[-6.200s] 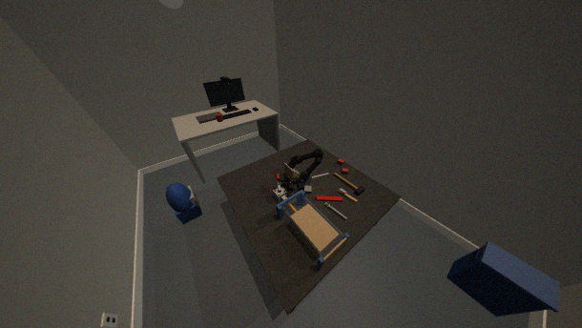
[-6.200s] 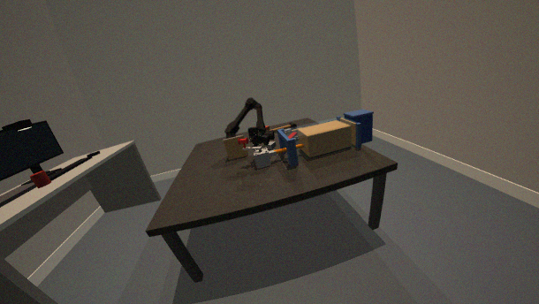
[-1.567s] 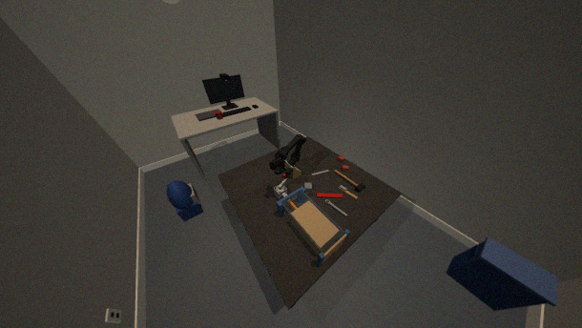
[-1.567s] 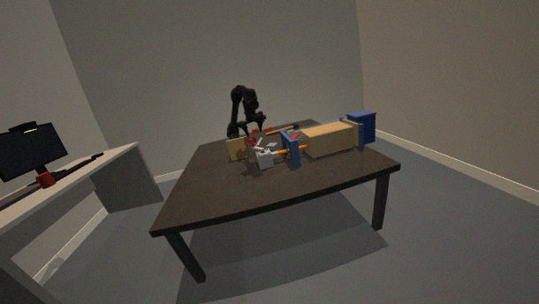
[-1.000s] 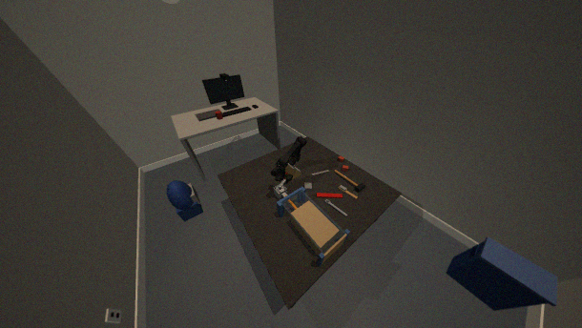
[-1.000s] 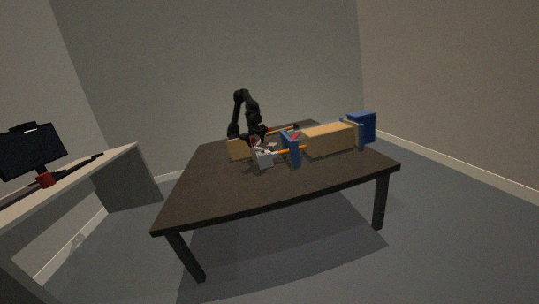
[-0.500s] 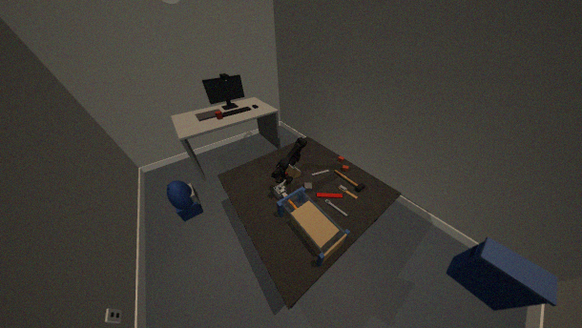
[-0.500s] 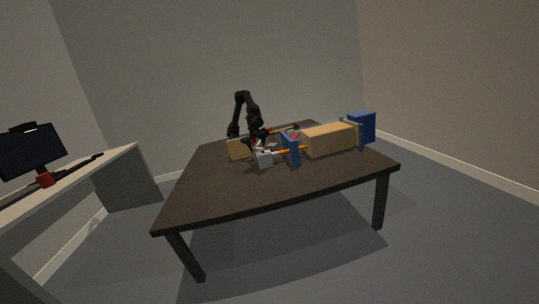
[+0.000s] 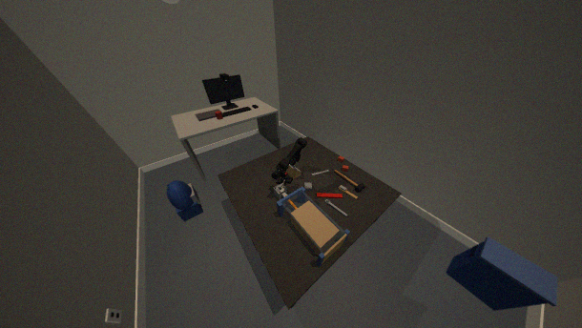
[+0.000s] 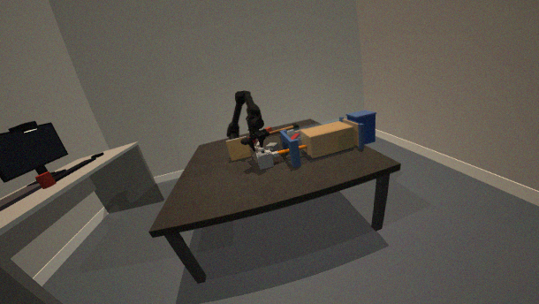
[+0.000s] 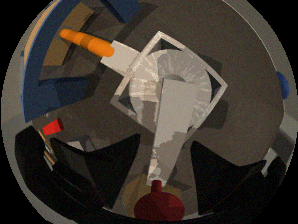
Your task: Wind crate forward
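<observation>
Gripper (image 9: 282, 178) (image 10: 256, 140) (image 11: 166, 141) half-spread, nothing pinched; red knob (image 11: 159, 206) btwn fingers at 6 o'clock, wrist view; crank (image 11: 175, 115) on winch (image 11: 216, 86) (image 10: 265, 161) (image 9: 280, 190); strap (image 11: 87, 43) (image 10: 292, 149) (image 9: 292, 204) at 10, prob. taut.

Orange strap (image 9: 292, 204) (image 10: 292, 149) (image 11: 86, 42), its wrist-view stretch toward ten o'clock banded darker mid-length. Tan crate (image 9: 316, 223) (image 10: 330, 139); blue rack frame (image 9: 281, 207) (image 10: 292, 150) (image 11: 32, 97). Winch (image 9: 278, 189) (image 10: 265, 160) (image 11: 199, 88): pale grey, streaked whitish. Dark red handle knob (image 11: 159, 207) toward six o'clock; black gripper (image 9: 282, 179) (image 10: 258, 145) (image 11: 166, 141); dark brown counter (image 9: 253, 191) (image 10: 230, 190) (image 11: 240, 65).
</observation>
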You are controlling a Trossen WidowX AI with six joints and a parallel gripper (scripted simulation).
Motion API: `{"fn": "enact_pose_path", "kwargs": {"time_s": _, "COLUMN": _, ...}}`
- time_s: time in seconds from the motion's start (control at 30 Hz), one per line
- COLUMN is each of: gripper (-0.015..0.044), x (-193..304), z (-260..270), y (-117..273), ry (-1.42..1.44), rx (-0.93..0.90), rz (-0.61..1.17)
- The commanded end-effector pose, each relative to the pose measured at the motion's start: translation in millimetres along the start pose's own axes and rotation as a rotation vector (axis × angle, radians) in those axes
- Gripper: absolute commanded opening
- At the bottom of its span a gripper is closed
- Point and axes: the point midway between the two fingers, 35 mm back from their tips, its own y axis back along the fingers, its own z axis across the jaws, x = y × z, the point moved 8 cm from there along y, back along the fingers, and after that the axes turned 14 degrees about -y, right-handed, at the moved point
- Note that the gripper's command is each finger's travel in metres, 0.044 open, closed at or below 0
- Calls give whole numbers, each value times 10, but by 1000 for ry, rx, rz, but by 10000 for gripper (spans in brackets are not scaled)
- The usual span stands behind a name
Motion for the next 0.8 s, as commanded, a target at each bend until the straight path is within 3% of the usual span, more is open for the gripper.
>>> {"fn": "enact_pose_path", "kwargs": {"time_s": 0.0, "gripper": 151, "x": 0, "z": 0, "y": 8, "ry": 0, "rx": 0, "rz": 0}}
{"fn": "enact_pose_path", "kwargs": {"time_s": 0.03, "gripper": 125, "x": 0, "z": 0, "y": 8, "ry": 0, "rx": 0, "rz": 0}}
{"fn": "enact_pose_path", "kwargs": {"time_s": 0.4, "gripper": 52, "x": 0, "z": 0, "y": 8, "ry": 0, "rx": 0, "rz": 0}}
{"fn": "enact_pose_path", "kwargs": {"time_s": 0.47, "gripper": 0, "x": 0, "z": 0, "y": 8, "ry": 0, "rx": 0, "rz": 0}}
{"fn": "enact_pose_path", "kwargs": {"time_s": 0.77, "gripper": 0, "x": -18, "z": 20, "y": 14, "ry": 0, "rx": 14, "rz": 13}}
